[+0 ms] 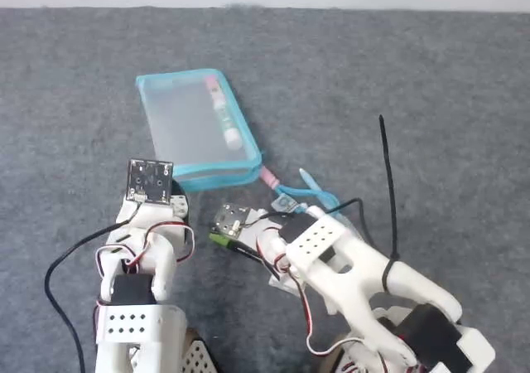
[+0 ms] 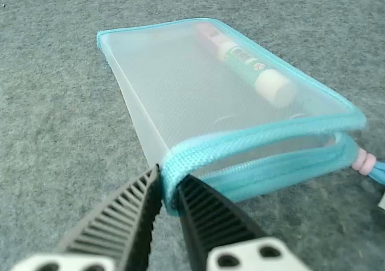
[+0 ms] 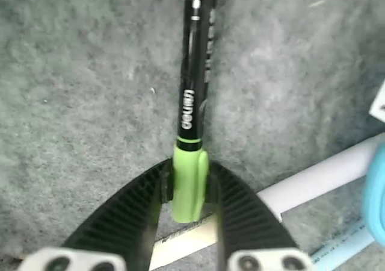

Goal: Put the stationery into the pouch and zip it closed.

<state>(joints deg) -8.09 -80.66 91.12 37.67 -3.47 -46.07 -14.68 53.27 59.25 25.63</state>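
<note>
On a grey felt-like tabletop [image 1: 431, 83], a translucent rectangular mesh pouch [image 1: 186, 124] with turquoise trim was laid at 11 o'clock in the high view. Its zipper corner was pinched by the left gripper [image 2: 168, 202]. A green-capped black pen [image 3: 194, 90] was clamped in the right gripper [image 3: 189, 193], at 5 o'clock from the pouch. A white glue stick [image 1: 225, 116] was seen inside it.

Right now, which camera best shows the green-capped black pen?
Right wrist view: the green-capped black pen shows close up, cap pinched between the fingers. High view catches its green end beside that arm.
</note>
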